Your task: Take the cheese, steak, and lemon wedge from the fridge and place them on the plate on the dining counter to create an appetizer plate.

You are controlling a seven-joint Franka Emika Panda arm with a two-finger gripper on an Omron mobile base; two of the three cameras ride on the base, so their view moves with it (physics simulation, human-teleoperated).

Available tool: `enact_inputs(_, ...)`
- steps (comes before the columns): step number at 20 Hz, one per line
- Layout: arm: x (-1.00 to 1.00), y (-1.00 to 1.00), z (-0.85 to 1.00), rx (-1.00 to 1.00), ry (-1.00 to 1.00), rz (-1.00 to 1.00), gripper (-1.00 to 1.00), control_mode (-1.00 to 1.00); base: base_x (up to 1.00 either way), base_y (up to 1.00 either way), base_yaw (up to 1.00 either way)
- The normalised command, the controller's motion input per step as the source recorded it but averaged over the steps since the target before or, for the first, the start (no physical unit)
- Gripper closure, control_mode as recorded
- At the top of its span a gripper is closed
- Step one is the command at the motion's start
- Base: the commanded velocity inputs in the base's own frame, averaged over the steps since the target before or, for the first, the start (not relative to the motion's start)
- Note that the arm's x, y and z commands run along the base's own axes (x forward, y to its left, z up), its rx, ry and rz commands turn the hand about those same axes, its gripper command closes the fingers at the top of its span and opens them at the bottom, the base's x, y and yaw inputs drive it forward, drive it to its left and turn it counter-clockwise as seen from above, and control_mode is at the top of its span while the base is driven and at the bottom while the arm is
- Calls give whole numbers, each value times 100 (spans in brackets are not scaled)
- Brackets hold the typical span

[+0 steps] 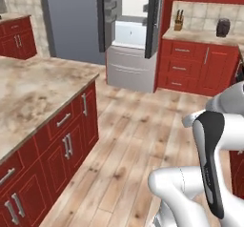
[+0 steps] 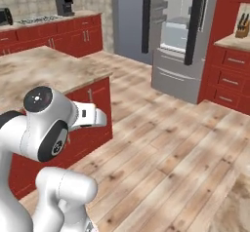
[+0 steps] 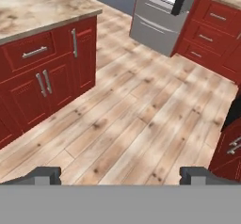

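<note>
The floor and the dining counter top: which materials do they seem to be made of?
The floor looks like matte light wood: long planks with grain and dark knots. The dining counter top looks like polished stone, perhaps marble: beige with brown mottled veins. Both are rendered, so this is uncertain.

Table (image 1: 33,90): beige-brown marbled stone top on a red cabinet base with silver handles; the visible part of the top carries nothing. Its near corner overhangs the red doors and drawer (image 3: 35,52).

Floor (image 1: 128,145): light wooden planks running from the table's base to the fridge (image 1: 131,35) and the red wall cabinets (image 1: 200,68).

Wall-side table at the right (image 1: 202,35): a knife block (image 1: 179,21) stands near its left edge against the tiled wall; a dark container (image 1: 222,27) stands toward its right edge.

Far wall-side table (image 2: 44,20): a dark coffee machine (image 2: 64,5) near its right end, a black appliance (image 2: 5,16) at its left end, and a hob (image 2: 36,18) between them
</note>
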Motion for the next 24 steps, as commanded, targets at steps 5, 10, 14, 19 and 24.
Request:
enact_inputs(5, 0, 0, 0, 0, 0, 0, -100, 100, 100, 0, -15)
enact_inputs(10, 0, 0, 0, 0, 0, 0, -100, 100, 100, 0, -17)
enact_inputs(14, 0, 0, 0, 0, 0, 0, -100, 100, 100, 0, -15)
enact_inputs(19, 0, 0, 0, 0, 0, 0, -100, 100, 100, 0, -8)
enact_inputs(24, 0, 0, 0, 0, 0, 0, -100, 100, 100, 0, 1)
